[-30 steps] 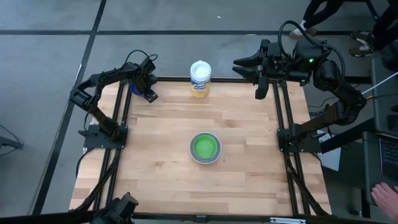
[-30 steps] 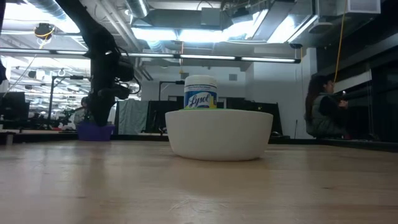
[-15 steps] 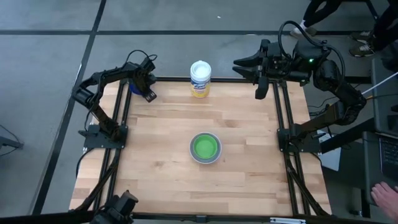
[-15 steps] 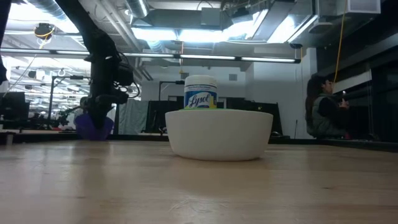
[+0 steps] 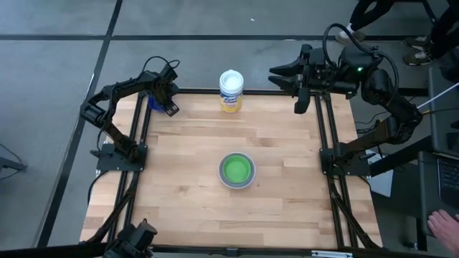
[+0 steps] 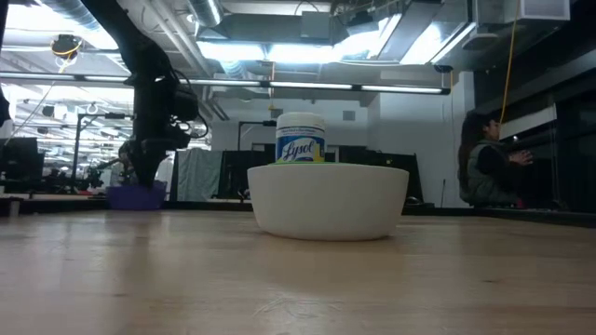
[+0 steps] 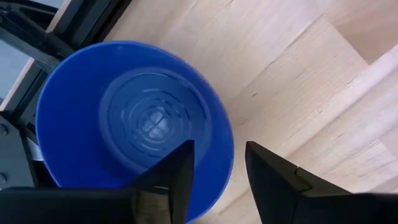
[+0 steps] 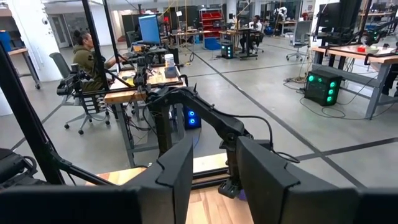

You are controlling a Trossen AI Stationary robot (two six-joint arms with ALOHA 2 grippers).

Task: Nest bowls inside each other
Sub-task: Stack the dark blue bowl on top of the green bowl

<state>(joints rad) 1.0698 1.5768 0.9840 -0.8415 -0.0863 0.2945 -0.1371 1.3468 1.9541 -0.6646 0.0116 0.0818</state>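
Nesting partly done, judging by the high view: green bowl (image 5: 237, 169) seated inside white bowl (image 6: 328, 200) at frame centre, probably left mid-table as the stack to build on. Dark blue bowl (image 7: 124, 118) well apart from that stack, at upper left of the high view, near the far corner of the table (image 5: 287, 215), and sitting on the wood at left in the low view. Left gripper (image 7: 217, 155) right over it, fingers moderately parted and straddling the rim, one above the bowl's inside, the other outside; placed so, presumably, to pinch the thin wall, though no clamp on it visible. Right gripper (image 8: 214, 149) parked at upper right of the high view, off the table edge, with a narrow gap and nothing held, likely kept clear of the working arm. Canister (image 5: 231, 91) upright beyond the stack, no part of the job. Red and light blue bowls not discernible.
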